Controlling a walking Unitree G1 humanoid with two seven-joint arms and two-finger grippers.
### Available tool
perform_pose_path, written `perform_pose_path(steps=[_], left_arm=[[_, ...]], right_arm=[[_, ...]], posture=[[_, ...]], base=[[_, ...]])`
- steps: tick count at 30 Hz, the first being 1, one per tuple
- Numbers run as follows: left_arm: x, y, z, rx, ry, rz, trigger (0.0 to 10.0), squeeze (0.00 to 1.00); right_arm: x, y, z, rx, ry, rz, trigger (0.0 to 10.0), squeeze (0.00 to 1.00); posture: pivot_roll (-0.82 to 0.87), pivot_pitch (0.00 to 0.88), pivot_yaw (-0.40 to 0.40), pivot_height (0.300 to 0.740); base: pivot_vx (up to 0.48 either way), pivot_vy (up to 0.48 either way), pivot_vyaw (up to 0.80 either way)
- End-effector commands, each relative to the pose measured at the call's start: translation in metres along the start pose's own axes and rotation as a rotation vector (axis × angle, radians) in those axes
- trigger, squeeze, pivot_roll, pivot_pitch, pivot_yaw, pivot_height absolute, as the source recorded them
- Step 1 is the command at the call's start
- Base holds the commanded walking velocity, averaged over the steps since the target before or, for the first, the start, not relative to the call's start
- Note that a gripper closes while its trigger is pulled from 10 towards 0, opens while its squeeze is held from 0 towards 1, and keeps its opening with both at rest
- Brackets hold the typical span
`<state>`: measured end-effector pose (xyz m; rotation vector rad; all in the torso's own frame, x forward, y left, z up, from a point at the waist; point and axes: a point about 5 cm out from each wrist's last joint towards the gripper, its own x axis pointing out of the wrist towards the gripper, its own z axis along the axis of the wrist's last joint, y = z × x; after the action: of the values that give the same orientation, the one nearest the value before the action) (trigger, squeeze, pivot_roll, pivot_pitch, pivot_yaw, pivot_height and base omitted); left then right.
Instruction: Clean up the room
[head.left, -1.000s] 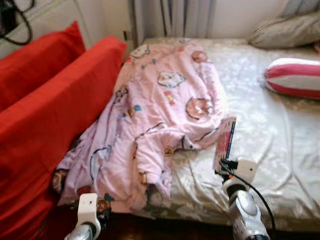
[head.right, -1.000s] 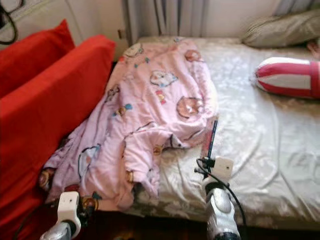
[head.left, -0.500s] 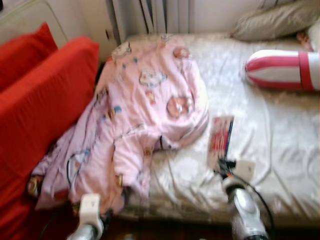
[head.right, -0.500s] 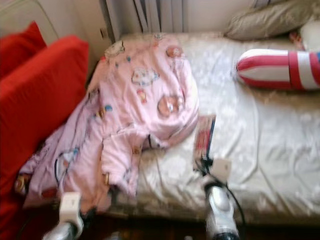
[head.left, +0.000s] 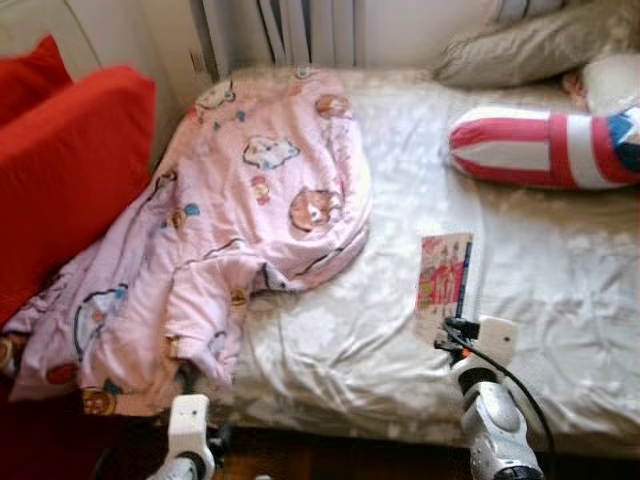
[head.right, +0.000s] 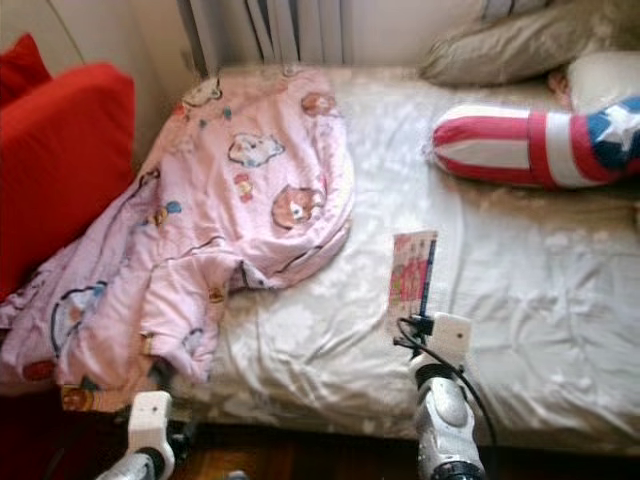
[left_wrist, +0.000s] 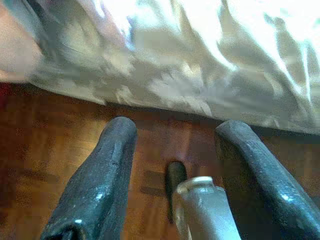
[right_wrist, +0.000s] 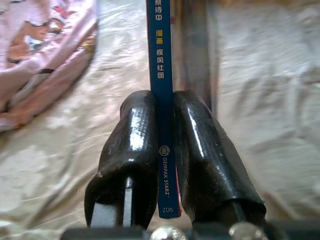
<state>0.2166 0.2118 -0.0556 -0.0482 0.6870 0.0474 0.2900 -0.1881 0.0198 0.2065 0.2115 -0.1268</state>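
The book (right_wrist: 159, 100), a thin, light paperback, was held upright above the bed (head.left: 560, 290) near its front edge, and I judged it stiff along the blue spine but liable to flop or slide if gripped by loose pages. My right gripper (right_wrist: 165, 150) had its fingers clamped across the spine's lower end, a sound hold. My left gripper (left_wrist: 172, 165) hung idle, fingers apart, low over the wooden floor (left_wrist: 30, 150), with the pink quilt (head.left: 230, 220) rumpled on the bed well apart from the book.

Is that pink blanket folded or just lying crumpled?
Crumpled, not folded: the pink blanket lies bunched in loose wrinkles across the bed, one end spilling over the edge by the red sofa.
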Motion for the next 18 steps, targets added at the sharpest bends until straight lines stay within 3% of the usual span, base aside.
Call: perform_pose_path(steps=[1, 18], left_arm=[[-0.0032, 0.0085, -0.0058, 0.007, 0.023, 0.023, 10.0, 0.00], [-0.0024, 0.0070, -0.0047, 0.008, 0.024, 0.016, 10.0, 0.00]], right_arm=[[0.0020, 0.0041, 0.0049, 0.003, -0.029, 0.009, 10.0, 0.00], [0.0039, 0.0043, 0.0070, 0.005, -0.035, -0.002, 10.0, 0.00]], posture=[[0.03, 0.188, 0.021, 0.740], [0.03, 0.160, 0.022, 0.740]], base=[[0.000, -0.345, 0.00], [0.000, -0.345, 0.00]])
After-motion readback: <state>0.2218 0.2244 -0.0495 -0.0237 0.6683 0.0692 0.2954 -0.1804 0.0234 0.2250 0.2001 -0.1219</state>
